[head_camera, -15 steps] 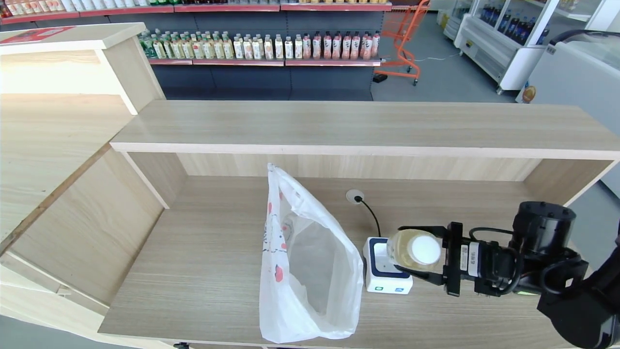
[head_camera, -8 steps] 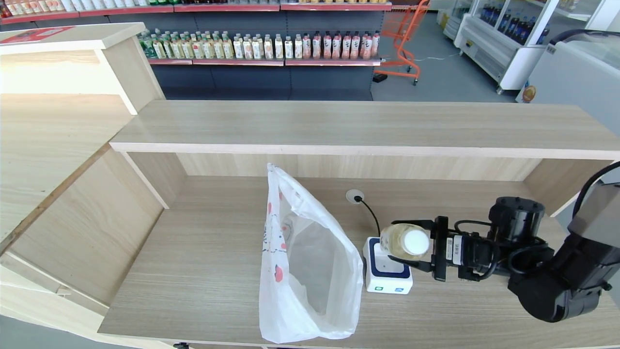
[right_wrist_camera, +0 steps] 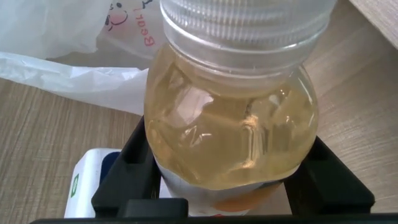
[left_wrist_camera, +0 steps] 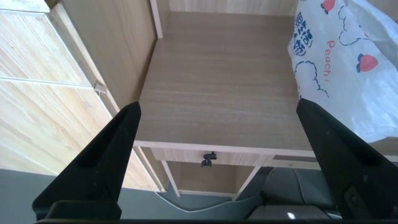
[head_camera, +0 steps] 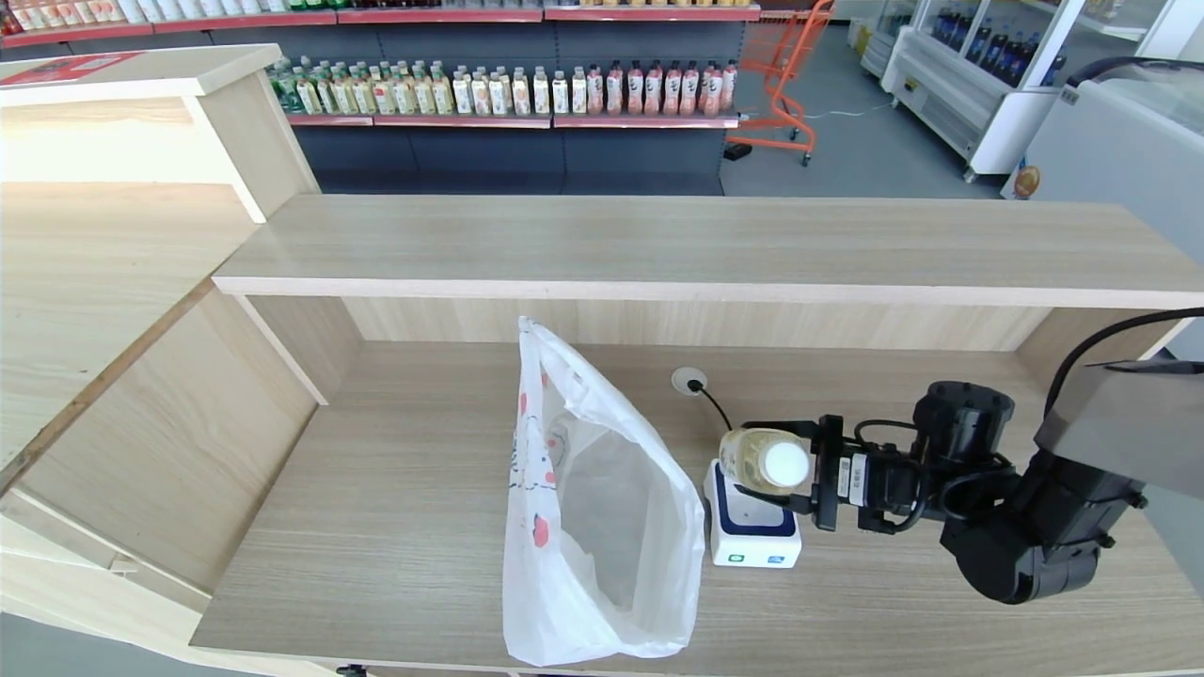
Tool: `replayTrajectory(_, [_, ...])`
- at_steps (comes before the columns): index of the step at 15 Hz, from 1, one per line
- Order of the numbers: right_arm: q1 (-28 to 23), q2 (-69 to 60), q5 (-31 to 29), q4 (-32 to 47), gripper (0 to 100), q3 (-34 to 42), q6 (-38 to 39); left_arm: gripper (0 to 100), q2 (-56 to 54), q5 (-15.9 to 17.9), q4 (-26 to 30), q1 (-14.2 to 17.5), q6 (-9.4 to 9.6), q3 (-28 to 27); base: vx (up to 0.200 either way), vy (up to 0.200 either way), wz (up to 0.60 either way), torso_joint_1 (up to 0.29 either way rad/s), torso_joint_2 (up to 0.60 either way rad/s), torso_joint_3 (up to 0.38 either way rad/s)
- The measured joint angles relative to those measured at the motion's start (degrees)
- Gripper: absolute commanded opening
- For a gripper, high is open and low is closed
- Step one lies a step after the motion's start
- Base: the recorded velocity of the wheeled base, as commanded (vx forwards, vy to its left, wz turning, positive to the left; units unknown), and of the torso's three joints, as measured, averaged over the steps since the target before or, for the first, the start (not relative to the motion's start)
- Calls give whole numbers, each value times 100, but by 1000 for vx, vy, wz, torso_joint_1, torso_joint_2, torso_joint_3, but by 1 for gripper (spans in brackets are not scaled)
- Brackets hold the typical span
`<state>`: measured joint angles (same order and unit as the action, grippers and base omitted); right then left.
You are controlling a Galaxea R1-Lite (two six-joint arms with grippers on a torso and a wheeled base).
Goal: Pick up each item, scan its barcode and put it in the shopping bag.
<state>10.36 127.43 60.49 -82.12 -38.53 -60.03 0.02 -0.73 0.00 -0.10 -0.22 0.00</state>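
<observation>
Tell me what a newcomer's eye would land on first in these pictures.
First, the bottle of yellowish drink with a white cap, held by the right gripper over the white scanner on the counter. Next, the white bag standing open right beside the scanner, toward the robot's left.

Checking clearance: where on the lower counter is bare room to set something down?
Free: the counter between the left side wall and the white plastic shopping bag. Crowded: right of the bag, with the white scanner box, black cable and right gripper holding the clear yellow-drink bottle.
</observation>
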Motion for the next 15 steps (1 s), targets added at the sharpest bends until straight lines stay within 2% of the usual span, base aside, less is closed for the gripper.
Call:
replayTrajectory(6, [38, 60, -17, -24, 0, -20, 30, 100, 0, 2, 0, 0, 0, 0, 0, 0, 0, 0, 0, 0])
replayTrajectory(9, [49, -246, -39, 35, 0, 9, 458, 100, 0, 0, 0, 0, 0, 0, 0, 0, 0, 0, 0, 0])
replayTrajectory(11, [49, -745, -46, 24, 0, 130, 1186, 100, 0, 0, 0, 0, 0, 0, 0, 0, 0, 0, 0, 0])
replayTrajectory(13, [20, -1406, -178, 39, 0, 507, 2289, 100, 0, 0, 0, 0, -2, 0, 0, 0, 0, 0, 0, 0])
replayTrajectory(14, [18, -1759, -488, 39, 0, 703, 2925, 100, 0, 5, 0, 0, -2, 0, 0, 0, 0, 0, 0, 0])
replayTrajectory(15, [49, -2120, -1046, 46, 0, 880, 3791, 100, 0, 2, 0, 0, 0, 0, 0, 0, 0, 0, 0, 0])
